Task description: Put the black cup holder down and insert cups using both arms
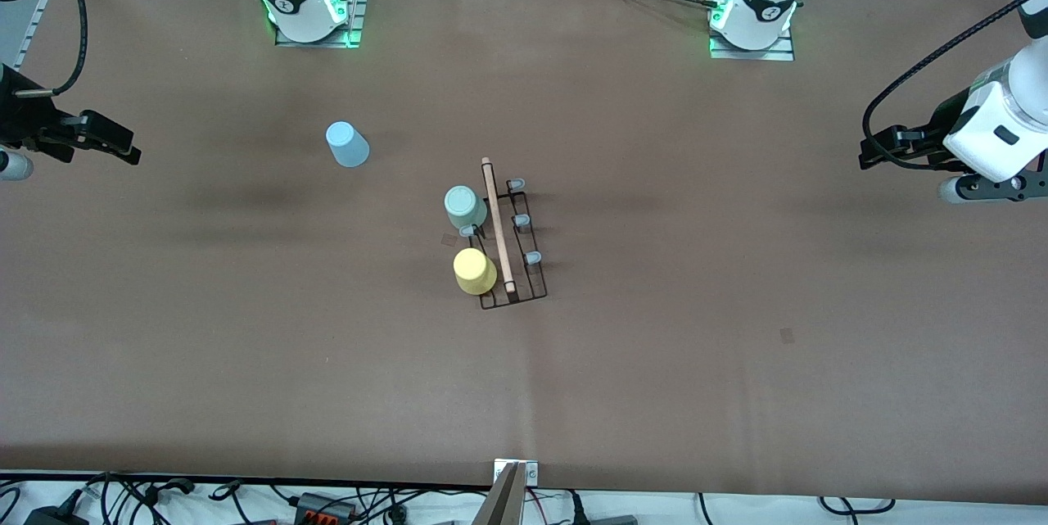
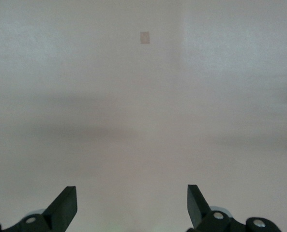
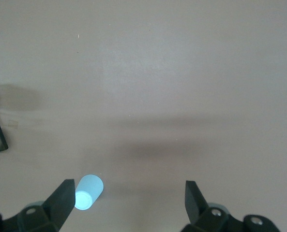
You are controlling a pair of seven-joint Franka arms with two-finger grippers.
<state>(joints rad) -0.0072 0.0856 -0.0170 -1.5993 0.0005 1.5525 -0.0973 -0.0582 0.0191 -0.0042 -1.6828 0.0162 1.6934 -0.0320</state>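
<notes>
Both pincers hang open and empty: your right gripper (image 1: pixel 135 155) and left gripper (image 1: pixel 865 158) over opposite table ends. Mid-table, the black cup holder (image 1: pixel 513 237) carries, seemingly pegged, the green cup (image 1: pixel 461 206) and yellow cup (image 1: pixel 474 271). One blue cup (image 1: pixel 347 144) remains toward the right arm's end; fetch it next. Three cups, six pegs.

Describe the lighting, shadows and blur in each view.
Front view: even overhead light, sharp; soft dark shadow bands cross the table. Left wrist view: washed out and hazy, open left gripper over bare table. Right wrist view: clearer; a dim shadow near the light blue cup.
</notes>
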